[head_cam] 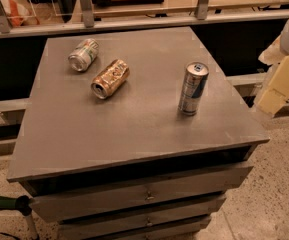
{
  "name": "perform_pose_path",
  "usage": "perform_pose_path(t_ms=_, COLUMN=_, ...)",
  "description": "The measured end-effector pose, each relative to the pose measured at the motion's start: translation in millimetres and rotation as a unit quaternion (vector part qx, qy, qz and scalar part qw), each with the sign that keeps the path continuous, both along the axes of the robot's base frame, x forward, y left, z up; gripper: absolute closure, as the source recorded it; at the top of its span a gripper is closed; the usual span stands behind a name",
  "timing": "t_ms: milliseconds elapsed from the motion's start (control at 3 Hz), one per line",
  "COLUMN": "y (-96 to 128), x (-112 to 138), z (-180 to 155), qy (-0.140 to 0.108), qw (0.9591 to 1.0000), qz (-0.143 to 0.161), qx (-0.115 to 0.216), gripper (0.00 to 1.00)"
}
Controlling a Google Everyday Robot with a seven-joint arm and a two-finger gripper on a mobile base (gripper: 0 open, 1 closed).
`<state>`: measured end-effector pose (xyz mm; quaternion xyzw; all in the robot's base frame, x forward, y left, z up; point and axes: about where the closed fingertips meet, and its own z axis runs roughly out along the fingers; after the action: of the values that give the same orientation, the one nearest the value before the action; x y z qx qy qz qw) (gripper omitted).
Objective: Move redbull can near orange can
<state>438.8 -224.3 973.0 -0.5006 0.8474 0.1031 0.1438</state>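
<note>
The redbull can [193, 88] stands upright on the right part of the grey cabinet top [134, 119]; it is tall, slim, silver and blue. The orange can [110, 78] lies on its side at the left-centre of the top, its silver end towards the front left. The two cans are well apart. My gripper [280, 78], a white and cream shape, hangs at the right edge of the view, off the cabinet's side and to the right of the redbull can. It holds nothing.
A wider silver can with green and red markings [83, 54] lies on its side at the back left, just behind the orange can. The cabinet has drawers [146, 194] below. A railing with glass panels [134, 21] runs behind. A green-handled object [6, 203] shows at the lower left.
</note>
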Motion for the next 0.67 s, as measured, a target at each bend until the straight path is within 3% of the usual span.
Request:
perform_pose_path(t_ms=333, y=0.0, x=0.0, z=0.0, qy=0.0, qw=1.0, qz=0.0, qx=0.0, gripper=0.0)
perform_pose_path(t_ms=667, y=-1.9, x=2.1, z=-2.8, qy=-0.012, qw=0.999, qz=-0.017, qx=0.039, gripper=0.0)
